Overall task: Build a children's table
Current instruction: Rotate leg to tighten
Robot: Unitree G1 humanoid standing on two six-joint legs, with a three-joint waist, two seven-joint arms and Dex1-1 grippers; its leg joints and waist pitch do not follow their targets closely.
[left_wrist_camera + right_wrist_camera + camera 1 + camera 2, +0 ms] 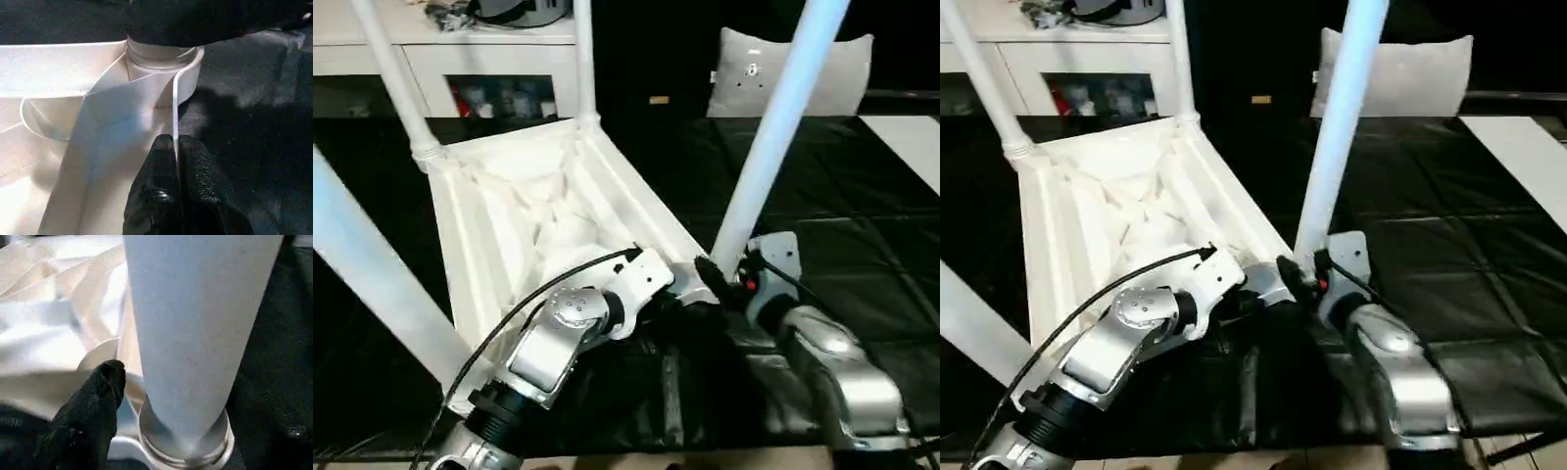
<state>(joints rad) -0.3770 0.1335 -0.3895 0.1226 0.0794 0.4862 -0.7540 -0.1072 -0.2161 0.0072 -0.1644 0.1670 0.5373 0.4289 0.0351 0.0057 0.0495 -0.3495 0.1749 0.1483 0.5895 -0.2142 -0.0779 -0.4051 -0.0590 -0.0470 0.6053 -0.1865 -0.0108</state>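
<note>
The children's table (509,196) lies upside down on the black work table, ribbed underside up, with white legs standing in its corner sockets. The near right leg (773,127) rises from its socket (183,450) just in front of me. My left gripper (176,147) is shut on the thin white rim of the tabletop, right beside that socket. My right gripper (715,272) sits at the foot of this leg with the leg between its jaws. One black finger (105,387) stands a little apart from the leg, so the gripper is open. The other finger is hidden behind the leg.
Legs also stand at the far left corner (396,83), the far right corner (584,59) and the near left corner (362,264). A grey cushion (793,73) and a white cabinet (480,59) are at the back. The black table cover (862,245) stretches to the right, and a white board (911,147) lies at its far right.
</note>
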